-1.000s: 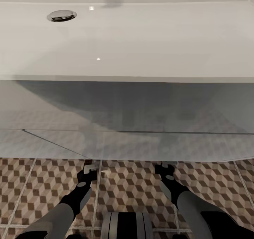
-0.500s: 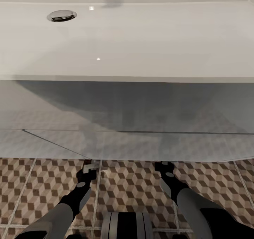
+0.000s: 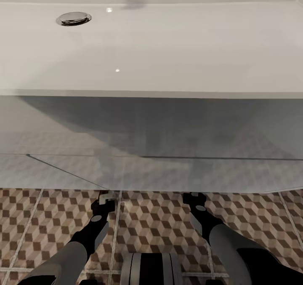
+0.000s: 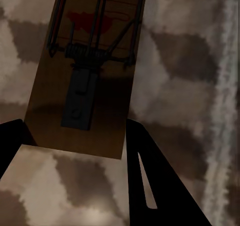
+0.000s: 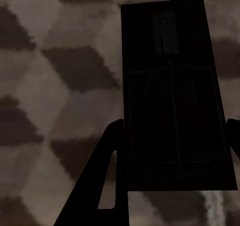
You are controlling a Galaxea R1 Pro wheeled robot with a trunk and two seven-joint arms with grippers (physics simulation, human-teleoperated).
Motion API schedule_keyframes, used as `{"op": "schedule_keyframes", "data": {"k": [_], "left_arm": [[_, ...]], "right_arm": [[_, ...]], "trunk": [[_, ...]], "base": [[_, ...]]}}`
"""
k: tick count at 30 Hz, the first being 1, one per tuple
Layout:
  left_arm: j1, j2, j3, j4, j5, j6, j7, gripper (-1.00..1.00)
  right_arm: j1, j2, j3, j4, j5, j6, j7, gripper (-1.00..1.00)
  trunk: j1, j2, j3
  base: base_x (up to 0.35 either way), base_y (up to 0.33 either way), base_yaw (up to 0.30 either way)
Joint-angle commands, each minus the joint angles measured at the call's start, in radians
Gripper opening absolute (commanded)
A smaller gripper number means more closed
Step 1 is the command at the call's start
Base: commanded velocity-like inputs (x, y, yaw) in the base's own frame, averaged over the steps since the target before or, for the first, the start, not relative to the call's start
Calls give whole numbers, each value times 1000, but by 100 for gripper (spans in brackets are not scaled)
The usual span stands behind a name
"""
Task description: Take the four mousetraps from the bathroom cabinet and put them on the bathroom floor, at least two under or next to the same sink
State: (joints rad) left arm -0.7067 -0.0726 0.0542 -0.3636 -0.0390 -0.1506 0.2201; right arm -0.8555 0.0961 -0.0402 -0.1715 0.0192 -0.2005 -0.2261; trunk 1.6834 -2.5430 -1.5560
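My left gripper (image 3: 105, 201) hangs low over the cube-patterned floor (image 3: 42, 222), right at the lower front edge of the white sink (image 3: 176, 45). In the left wrist view a brown mousetrap (image 4: 85, 60) with a wire spring and a red patch sits between the black fingers (image 4: 150, 186), and the gripper (image 4: 75, 133) is shut on it. My right gripper (image 3: 193, 198) is at the same edge, a little to the right. In its wrist view a second, very dark mousetrap (image 5: 172, 85) is clamped in the gripper (image 5: 175, 133), close above the tiles.
The sink's grey shaded front (image 3: 168, 129) stands as a wall just ahead of both grippers. A chrome drain (image 3: 73, 18) lies in the basin at the back left. Tiled floor runs left and right of my arms, and my base (image 3: 151, 268) is below.
Both grippers have crept slightly forward toward the sink's lower edge, each still holding its mousetrap. The view itself has not shifted.
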Motion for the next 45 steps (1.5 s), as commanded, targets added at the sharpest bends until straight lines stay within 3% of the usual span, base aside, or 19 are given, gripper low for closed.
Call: {"op": "schedule_keyframes", "data": {"k": [1,45], "left_arm": [[0,-1,6,1,-7,-3,1,-100],[0,0,6,-1,-7,-3,1,-100]], "right_arm": [[0,1,-4,1,3,-4,-3,-100],[-1,-4,2,-5,8,-23,-6,-100]], "trunk": [[0,0,-1],[0,0,-1]], "base": [[0,0,0],[0,0,0]]}}
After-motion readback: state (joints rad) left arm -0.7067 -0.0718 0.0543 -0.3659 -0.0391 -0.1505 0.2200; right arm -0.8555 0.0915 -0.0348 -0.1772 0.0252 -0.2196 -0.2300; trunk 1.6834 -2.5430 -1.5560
